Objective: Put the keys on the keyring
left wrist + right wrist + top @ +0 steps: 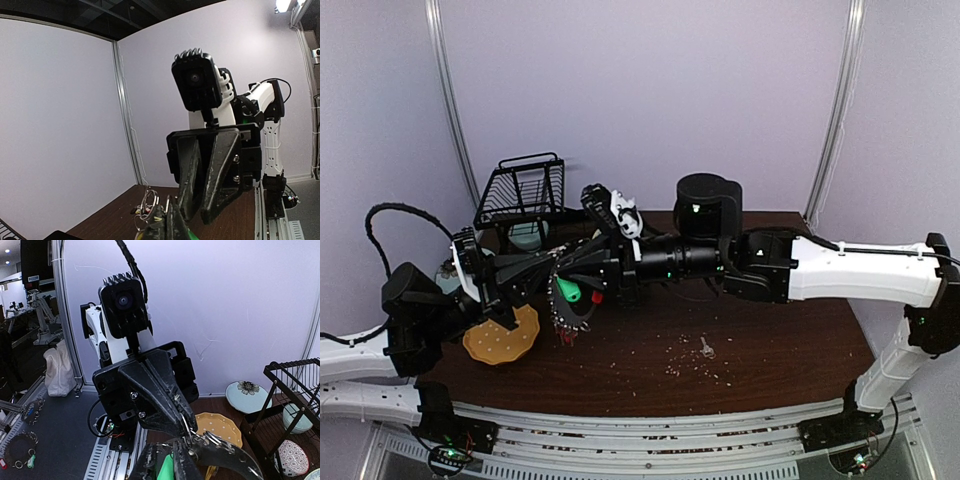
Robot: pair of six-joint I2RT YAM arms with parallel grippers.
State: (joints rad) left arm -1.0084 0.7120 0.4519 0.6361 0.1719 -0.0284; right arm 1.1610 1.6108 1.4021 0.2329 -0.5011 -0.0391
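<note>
Both claws meet tip to tip above the left-centre of the dark brown wooden bench (800, 350), well inside its near edge.

Left claw (186, 432): clenched on a wire loop of the silvery metal keyring with red clip (565, 322).

Right claw (196, 217): fingers nearly together, grasping the green-tagged silver key (567, 290).

The keyring hangs from the pinch with its long axis vertical and its chain pointing down at the bench. Whether it touches the bench cannot be told.

Obstructions: a round yellow dotted plate (502, 335) lies just beside the hanging bunch on its left. A black wire dish rack (523, 192) stands at the far left corner, close behind the claws.

Open room lies to the right, where the surface carries one small loose silver key (706, 348) and scattered crumbs.
</note>
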